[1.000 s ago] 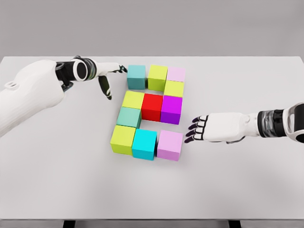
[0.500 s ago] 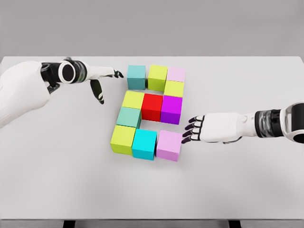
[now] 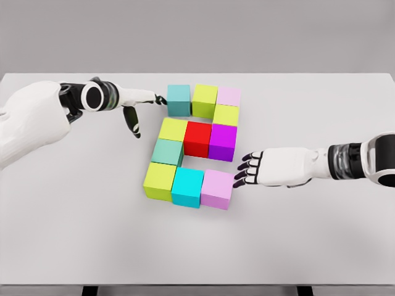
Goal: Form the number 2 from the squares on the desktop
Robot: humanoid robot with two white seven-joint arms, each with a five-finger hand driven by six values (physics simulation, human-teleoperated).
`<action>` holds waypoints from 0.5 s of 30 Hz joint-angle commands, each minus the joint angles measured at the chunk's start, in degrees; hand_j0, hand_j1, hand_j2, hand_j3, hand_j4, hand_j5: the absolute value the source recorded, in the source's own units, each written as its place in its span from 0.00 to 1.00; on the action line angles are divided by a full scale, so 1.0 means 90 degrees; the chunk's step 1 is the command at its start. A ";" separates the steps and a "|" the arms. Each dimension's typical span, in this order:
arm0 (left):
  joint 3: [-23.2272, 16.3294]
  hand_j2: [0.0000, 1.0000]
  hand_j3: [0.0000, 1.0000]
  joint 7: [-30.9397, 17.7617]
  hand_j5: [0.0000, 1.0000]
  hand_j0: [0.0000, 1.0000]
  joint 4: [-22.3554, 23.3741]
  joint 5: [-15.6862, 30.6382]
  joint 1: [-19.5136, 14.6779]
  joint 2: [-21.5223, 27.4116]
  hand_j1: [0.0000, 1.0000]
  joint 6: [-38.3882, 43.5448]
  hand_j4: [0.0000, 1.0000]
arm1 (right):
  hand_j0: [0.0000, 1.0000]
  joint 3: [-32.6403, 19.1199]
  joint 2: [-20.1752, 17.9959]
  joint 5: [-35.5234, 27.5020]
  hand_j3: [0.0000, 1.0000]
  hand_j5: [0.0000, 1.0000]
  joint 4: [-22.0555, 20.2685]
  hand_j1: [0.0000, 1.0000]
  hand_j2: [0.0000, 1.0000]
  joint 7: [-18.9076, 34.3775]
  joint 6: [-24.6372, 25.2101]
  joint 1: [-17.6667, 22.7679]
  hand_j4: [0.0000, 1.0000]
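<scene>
Coloured cubes form a blocky figure on the white table (image 3: 321, 234). Top row: teal cube (image 3: 178, 100), lime cube (image 3: 205, 100), pale pink cube (image 3: 229, 96). Below the pink one sits a yellow-green cube (image 3: 226, 115). Middle row: yellow cube (image 3: 173, 129), red cube (image 3: 198, 138), purple cube (image 3: 223, 142). A grey-green cube (image 3: 167, 152) links down to the bottom row: lime cube (image 3: 160, 181), cyan cube (image 3: 187, 187), lilac cube (image 3: 216, 189). My left hand (image 3: 148, 108) is open, fingertips touching the teal cube's left side. My right hand (image 3: 245, 169) is open, fingertips against the lilac cube's right side.
The table's front edge runs along the bottom of the view and its far edge meets a grey wall behind the cubes. My left forearm (image 3: 37, 120) lies over the table's left part, and my right forearm (image 3: 345, 161) over its right.
My left hand drew back left, then returned right to touch the teal cube, nudging it right. My right hand moved left and pushed the lilac cube against the cyan one.
</scene>
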 commanded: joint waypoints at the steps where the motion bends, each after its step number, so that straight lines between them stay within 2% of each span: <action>1: 0.0005 1.00 1.00 0.0007 1.00 1.00 0.0000 -0.0006 0.0000 -0.0017 1.00 -0.0010 1.00 | 1.00 0.0002 -0.0012 -0.0027 1.00 1.00 -0.0001 1.00 1.00 -0.0002 0.0015 0.0000 1.00; 11: 0.0015 1.00 1.00 0.0037 1.00 1.00 0.0156 -0.0016 -0.0010 -0.0075 1.00 0.0019 1.00 | 1.00 -0.0261 -0.0081 -0.0085 1.00 1.00 0.0145 1.00 1.00 -0.0002 0.0015 -0.0117 1.00; 13: 0.0054 1.00 1.00 0.0037 1.00 1.00 0.0439 -0.0035 -0.0010 -0.0173 1.00 0.0019 1.00 | 1.00 -0.0545 -0.0081 -0.0563 1.00 1.00 0.0545 1.00 1.00 -0.0002 0.0015 -0.0117 1.00; 15: 0.0084 1.00 1.00 0.0037 1.00 1.00 0.0722 -0.0035 -0.0029 -0.0300 1.00 0.0019 1.00 | 1.00 -0.0682 -0.0081 -0.0573 1.00 1.00 0.0692 1.00 1.00 -0.0002 0.0015 -0.0117 1.00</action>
